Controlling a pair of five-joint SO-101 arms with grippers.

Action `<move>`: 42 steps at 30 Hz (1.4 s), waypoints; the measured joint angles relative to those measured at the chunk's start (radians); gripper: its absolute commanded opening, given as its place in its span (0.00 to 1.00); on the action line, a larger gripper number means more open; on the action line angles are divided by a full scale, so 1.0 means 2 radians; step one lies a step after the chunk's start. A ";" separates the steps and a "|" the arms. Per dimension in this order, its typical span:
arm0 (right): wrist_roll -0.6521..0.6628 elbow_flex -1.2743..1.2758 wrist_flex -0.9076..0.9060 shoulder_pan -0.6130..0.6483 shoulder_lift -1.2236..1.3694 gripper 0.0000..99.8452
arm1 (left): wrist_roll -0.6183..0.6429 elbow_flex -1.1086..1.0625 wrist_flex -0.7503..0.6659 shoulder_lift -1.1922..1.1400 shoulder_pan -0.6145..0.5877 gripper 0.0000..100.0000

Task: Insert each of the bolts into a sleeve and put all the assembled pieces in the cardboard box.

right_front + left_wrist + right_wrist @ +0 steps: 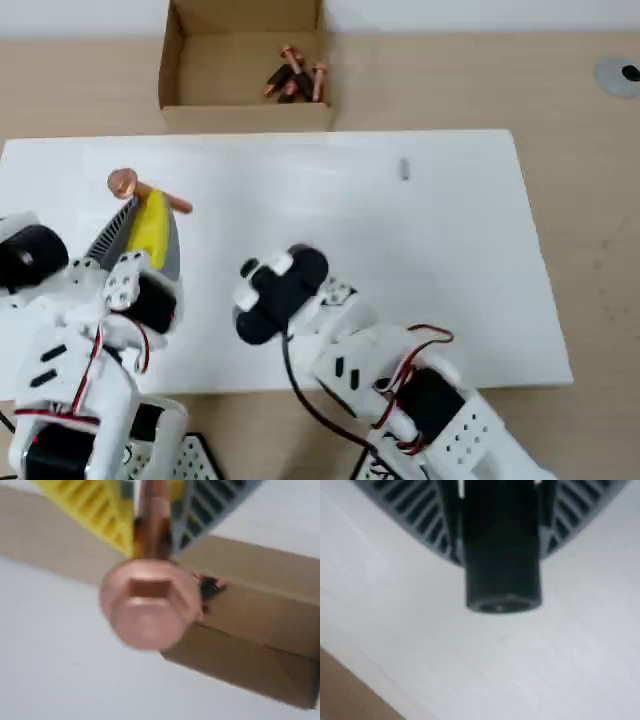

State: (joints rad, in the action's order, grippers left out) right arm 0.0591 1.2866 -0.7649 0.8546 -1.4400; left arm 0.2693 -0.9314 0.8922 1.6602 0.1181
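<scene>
two parts hang well apart over the white board (400, 260): near its left edge the left gripper (140, 205) pinches a copper bolt (152, 196) lying crosswise, tip pointing right, while near the front edge's middle the right gripper (502, 550) clamps a black sleeve (502, 587), open end toward the board.

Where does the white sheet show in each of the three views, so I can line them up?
High view: the sheet covers the middle, just short of the box.
Left wrist view: the sheet runs across the lower left, behind the bolt.
Right wrist view: the sheet lies under the sleeve, across most of the picture.
Shared landmark: the sheet's edge against the tan table.
</scene>
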 measured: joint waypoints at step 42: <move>-0.097 0.111 0.331 0.000 -0.015 0.01 | 0.056 0.153 0.055 -0.092 0.078 0.01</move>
State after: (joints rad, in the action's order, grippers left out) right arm -0.1343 1.5090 -0.1020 0.8546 -1.4691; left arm 0.3813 -0.6260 1.0027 1.4760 0.2746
